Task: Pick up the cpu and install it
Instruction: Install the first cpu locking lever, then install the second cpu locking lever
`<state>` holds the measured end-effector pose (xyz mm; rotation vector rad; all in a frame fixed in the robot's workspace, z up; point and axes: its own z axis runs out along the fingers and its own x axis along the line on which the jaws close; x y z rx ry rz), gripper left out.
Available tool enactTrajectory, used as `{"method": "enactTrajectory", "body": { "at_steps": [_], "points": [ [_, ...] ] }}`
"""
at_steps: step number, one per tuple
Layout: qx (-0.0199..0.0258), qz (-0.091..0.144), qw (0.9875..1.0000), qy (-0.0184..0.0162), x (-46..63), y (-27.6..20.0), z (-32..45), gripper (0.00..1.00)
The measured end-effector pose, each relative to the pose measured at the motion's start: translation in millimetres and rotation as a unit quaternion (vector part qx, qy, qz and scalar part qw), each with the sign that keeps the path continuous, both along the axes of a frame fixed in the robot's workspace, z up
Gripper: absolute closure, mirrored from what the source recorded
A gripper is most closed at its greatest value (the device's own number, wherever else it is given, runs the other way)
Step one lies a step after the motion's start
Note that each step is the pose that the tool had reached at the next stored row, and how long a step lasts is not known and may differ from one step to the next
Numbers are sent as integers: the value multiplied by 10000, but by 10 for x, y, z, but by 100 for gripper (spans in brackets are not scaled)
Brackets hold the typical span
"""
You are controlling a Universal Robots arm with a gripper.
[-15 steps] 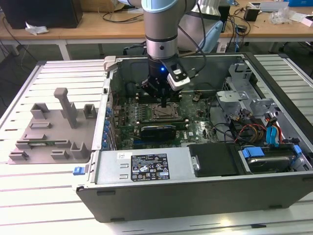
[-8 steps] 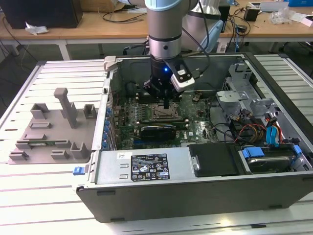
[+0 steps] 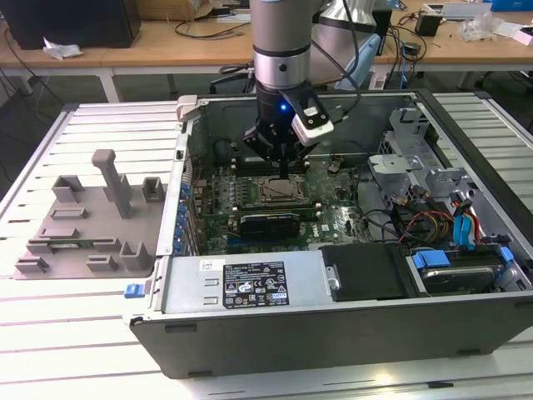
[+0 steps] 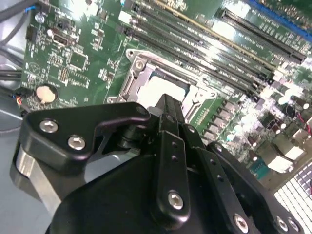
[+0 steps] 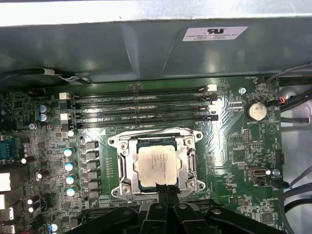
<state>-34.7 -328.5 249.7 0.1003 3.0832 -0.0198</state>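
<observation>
Upright arm (image 3: 281, 50), gripper (image 3: 286, 172) just above socketed cpu (image 5: 157, 165)

The arm (image 3: 281, 33) stands vertical, with the wrist (image 3: 281, 71) pointing straight down. The gripper (image 3: 285, 172) hangs beneath it, black linkages angled inward and fingers (image 5: 162, 195) drawn together at the tips.

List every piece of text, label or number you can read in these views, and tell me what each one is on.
White sticker on the case wall: print too small to read.
Black label on the power supply: too small to read.
cpu top: faint markings, unreadable.
Motherboard lettering: too small to read.
No text reads clearly anywhere.
</observation>
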Motion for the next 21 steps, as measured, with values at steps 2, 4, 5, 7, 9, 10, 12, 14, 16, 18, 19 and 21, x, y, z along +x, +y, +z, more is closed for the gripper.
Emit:
{"method": "enactTrajectory", "body": {
  "at_steps": [2, 4, 5, 7, 9, 10, 12, 14, 16, 18, 19, 21],
  "points": [
    [-1, 0, 10000, 1, 0, 0, 8, 89],
    [-1, 0, 10000, 0, 0, 0, 10, 89],
    [-1, 0, 10000, 0, 0, 0, 10, 89],
    [-1, 0, 10000, 0, 0, 0, 12, 89],
    [-1, 0, 10000, 0, 0, 0, 13, 89],
    [-1, 0, 10000, 0, 0, 0, 13, 89],
    [-2, 0, 10000, 1, 0, -3, 15, 89],
    [-1, 0, 10000, 0, 0, -42, 14, 89],
    [4, 0, 10000, 0, 0, -125, 14, 89],
    [12, 0, 10000, 0, 0, -236, 14, 89],
    [16, 0, 10000, 0, 0, -313, 12, 89],
    [17, 0, 10000, 2, 0, -352, -6, 89]
  ]
}}
